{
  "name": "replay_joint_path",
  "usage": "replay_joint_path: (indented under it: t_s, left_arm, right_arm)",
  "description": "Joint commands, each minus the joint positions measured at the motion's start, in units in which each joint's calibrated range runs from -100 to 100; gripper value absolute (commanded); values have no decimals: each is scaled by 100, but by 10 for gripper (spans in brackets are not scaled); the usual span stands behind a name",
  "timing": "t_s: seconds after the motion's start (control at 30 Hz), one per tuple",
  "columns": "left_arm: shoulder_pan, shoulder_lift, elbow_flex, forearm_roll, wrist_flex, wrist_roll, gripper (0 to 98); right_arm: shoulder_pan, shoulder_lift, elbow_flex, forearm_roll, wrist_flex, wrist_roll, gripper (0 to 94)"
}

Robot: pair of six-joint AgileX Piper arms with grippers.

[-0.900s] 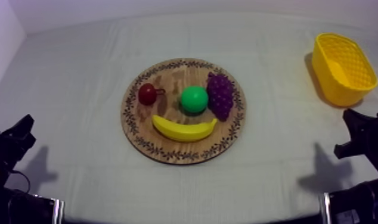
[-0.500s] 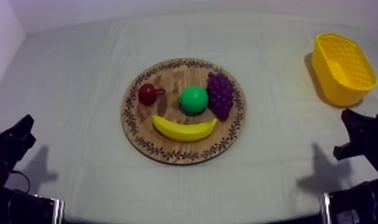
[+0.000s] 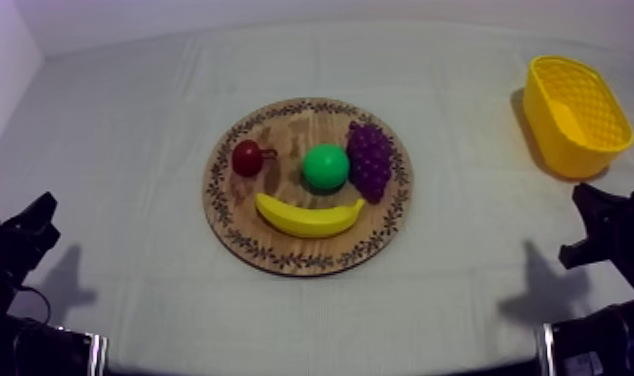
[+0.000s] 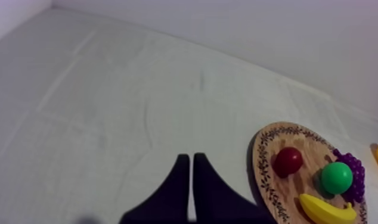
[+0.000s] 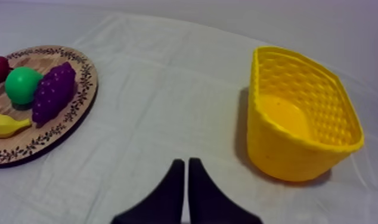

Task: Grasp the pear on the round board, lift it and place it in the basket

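The green pear (image 3: pixel 325 167) sits in the middle of the round wooden board (image 3: pixel 281 255), between the small red fruit (image 3: pixel 247 158) and the purple grapes (image 3: pixel 370 160), with the banana (image 3: pixel 309 216) in front. The yellow basket (image 3: pixel 575 115) stands empty at the far right. My left gripper (image 3: pixel 29 226) hovers above the table at the left edge, far from the board. My right gripper (image 3: pixel 593 216) hovers above the table at the right, in front of the basket. In the left wrist view the fingers (image 4: pixel 188 159) lie together, shut on nothing, beside the board (image 4: pixel 264 149). The right gripper (image 5: pixel 185 162) is likewise shut, near the basket (image 5: pixel 299 113).
The grey-white cloth (image 3: pixel 131 120) covers the table, with open room between the board and the basket and on the left side. A pale wall (image 3: pixel 1 60) runs along the far left.
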Motion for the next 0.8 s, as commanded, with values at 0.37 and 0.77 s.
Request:
replay_joint_path:
  t_s: [0.37,0.77]
  left_arm:
    - [1,0,2,-2,1,1,1]
    - [1,0,2,-2,1,0,1]
  right_arm:
    - [-1,-2,0,-1,-4,-2,3]
    - [-44,-2,0,-1,-4,-1,3]
